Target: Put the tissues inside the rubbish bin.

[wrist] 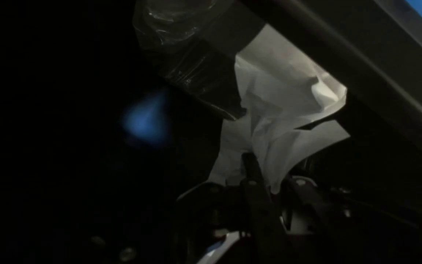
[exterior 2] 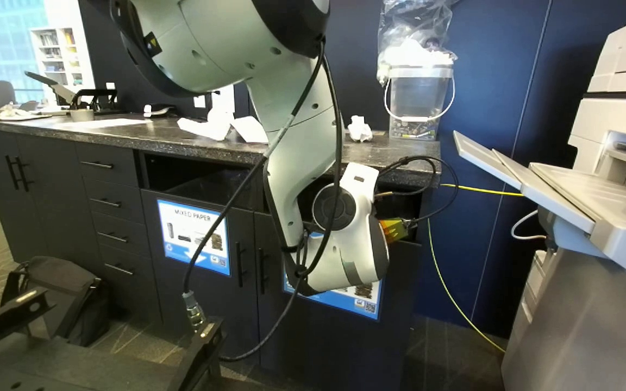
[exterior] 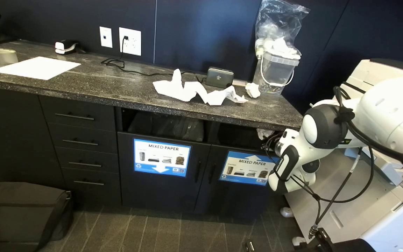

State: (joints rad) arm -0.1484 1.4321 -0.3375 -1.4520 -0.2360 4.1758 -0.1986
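Note:
My gripper (exterior: 270, 142) is at the right cabinet opening (exterior: 238, 134) under the counter. In the wrist view the gripper (wrist: 258, 165) is shut on a crumpled white tissue (wrist: 280, 80), in the dark inside the opening. That tissue also shows in an exterior view (exterior: 264, 133). A long folded tissue (exterior: 187, 90) and a small crumpled tissue (exterior: 253, 90) lie on the counter; both also show in an exterior view (exterior 2: 207, 128) (exterior 2: 360, 130). The rubbish bin appears to be inside the cabinet; a shiny dark plastic bag (wrist: 196, 69) shows beside the held tissue.
A dark edge (wrist: 365, 55) of the opening runs close to the tissue. The counter (exterior: 135, 92) overhangs above. A clear bucket (exterior: 276, 71) and a dark grey box (exterior: 219, 77) stand on it. A printer (exterior 2: 612, 179) stands beside the cabinet.

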